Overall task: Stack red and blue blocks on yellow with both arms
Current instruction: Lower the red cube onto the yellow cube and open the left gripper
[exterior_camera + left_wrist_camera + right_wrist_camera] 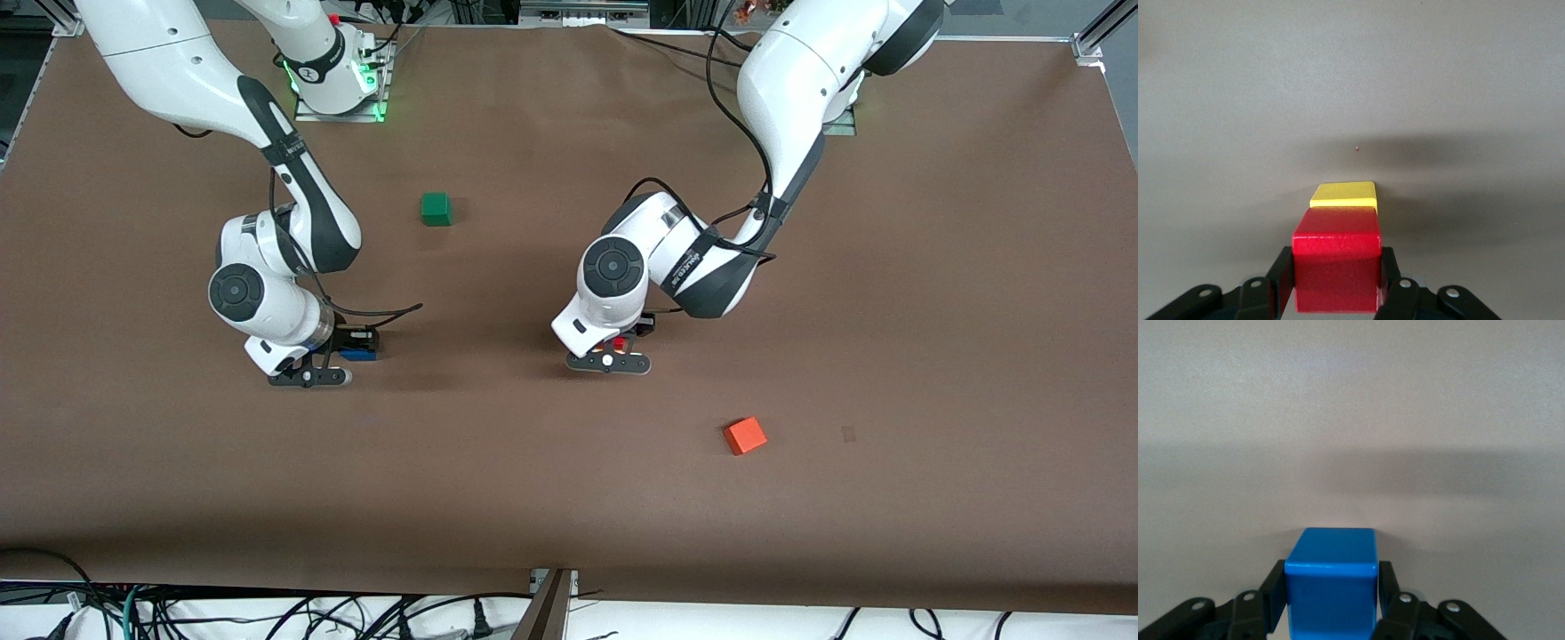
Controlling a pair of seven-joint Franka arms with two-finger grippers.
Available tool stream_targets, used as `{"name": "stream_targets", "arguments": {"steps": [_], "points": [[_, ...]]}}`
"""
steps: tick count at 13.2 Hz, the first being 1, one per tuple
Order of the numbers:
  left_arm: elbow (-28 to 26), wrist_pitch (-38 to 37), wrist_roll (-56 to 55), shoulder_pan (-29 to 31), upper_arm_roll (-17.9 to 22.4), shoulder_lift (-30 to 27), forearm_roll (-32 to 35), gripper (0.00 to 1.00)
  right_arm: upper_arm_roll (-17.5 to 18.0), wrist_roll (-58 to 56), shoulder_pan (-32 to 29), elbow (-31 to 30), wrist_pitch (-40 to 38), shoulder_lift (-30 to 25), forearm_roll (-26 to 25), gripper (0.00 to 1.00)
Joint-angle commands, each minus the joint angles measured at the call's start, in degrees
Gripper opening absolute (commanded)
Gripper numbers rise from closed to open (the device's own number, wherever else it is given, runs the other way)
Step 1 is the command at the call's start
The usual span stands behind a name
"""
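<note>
My left gripper (613, 345) is shut on the deep red block (1337, 267), low over the middle of the table. The yellow cube (1343, 195) lies just under and past the red block in the left wrist view; I cannot tell whether they touch. In the front view the yellow cube is hidden under the left hand and only a bit of the red block (613, 341) shows. My right gripper (356, 348) is part open around the bright blue block (1331, 583), low at the table toward the right arm's end. A sliver of the blue block (360, 354) shows in the front view.
A green cube (436, 208) sits farther from the front camera, between the two arms. An orange-red cube (745, 436) lies nearer the front camera, toward the left arm's end. The brown table (933, 311) stretches wide around them.
</note>
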Motion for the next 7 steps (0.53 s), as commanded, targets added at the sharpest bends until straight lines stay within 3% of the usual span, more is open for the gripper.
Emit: {"name": "stream_targets", "arguments": {"steps": [1,4,7], "points": [[2.64,-1.14,-1.09,-0.51,0.13,1.21,1.54,0.0,0.17,-0.33,-0.33,-1.39,-0.61,-1.55,-0.4,0.59],[3.08,-0.35,-1.26,-0.42,0.13,1.56,1.45,0.0,0.17,-0.33,-0.33,-1.39,-0.7,-1.64,-0.4,0.46],[3.08,-0.08,-1.88,-0.42,0.13,1.74,1.45,0.0,0.35,-0.5,-0.33,-0.69,-2.44,-2.6,-0.48,0.43]]}}
